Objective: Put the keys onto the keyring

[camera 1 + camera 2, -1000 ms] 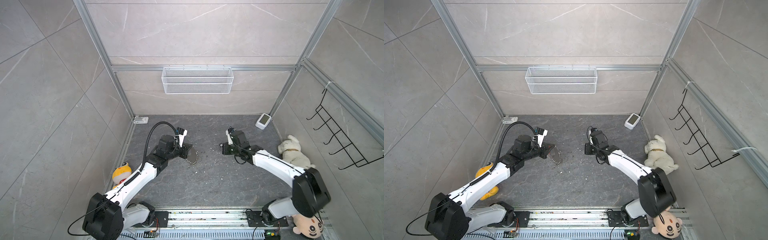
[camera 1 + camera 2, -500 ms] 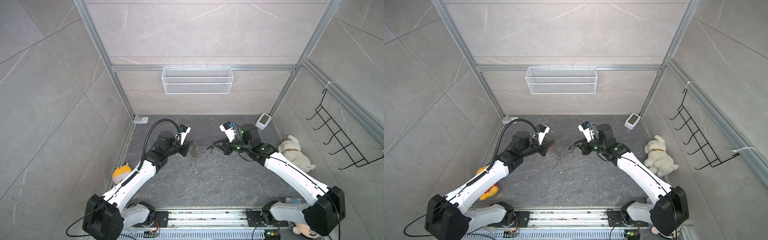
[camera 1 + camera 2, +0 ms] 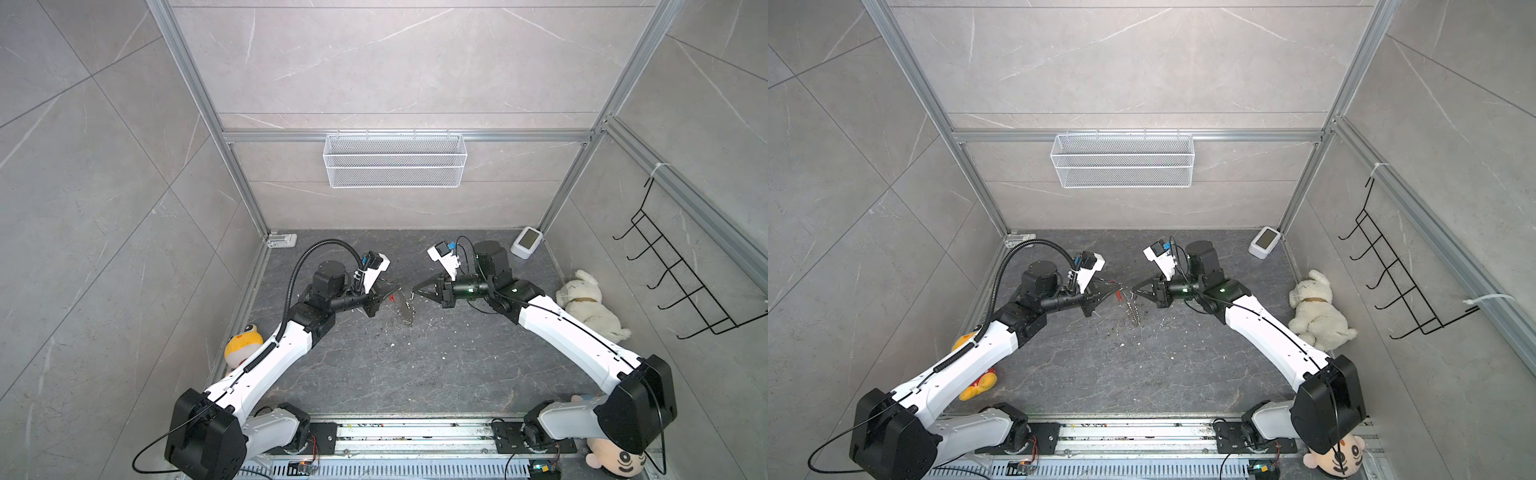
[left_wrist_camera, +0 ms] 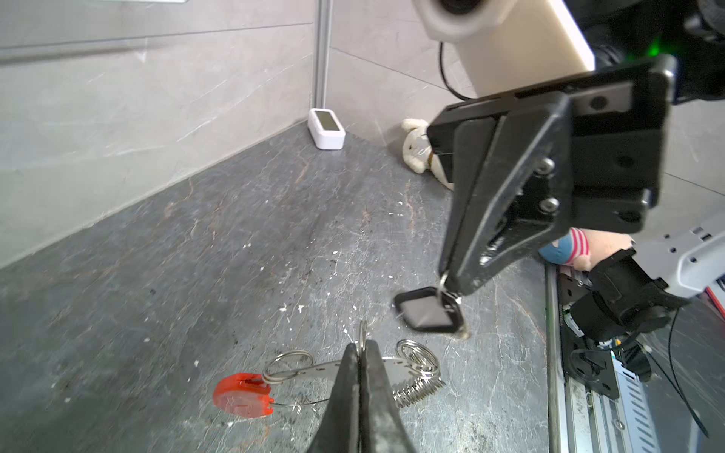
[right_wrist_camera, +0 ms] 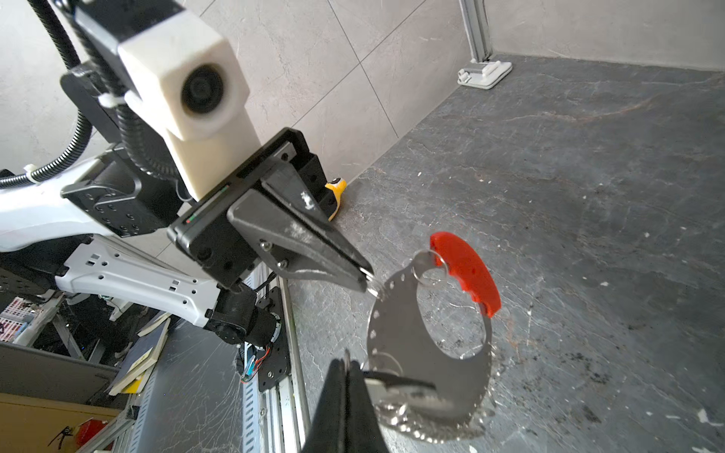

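Left wrist: keys [image 4: 425, 315] btw R fingers [image 4: 490, 196]

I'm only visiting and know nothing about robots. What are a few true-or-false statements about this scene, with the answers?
The left gripper pinches the keyring. True.
The right gripper is open and empty. False: it is shut on the black key.
The keyring's curved piece is blue. False: the plastic bar is red.
A white plush toy lies on the floor near the right arm. True.
The wire basket stands on the floor. False: it hangs on the back wall.
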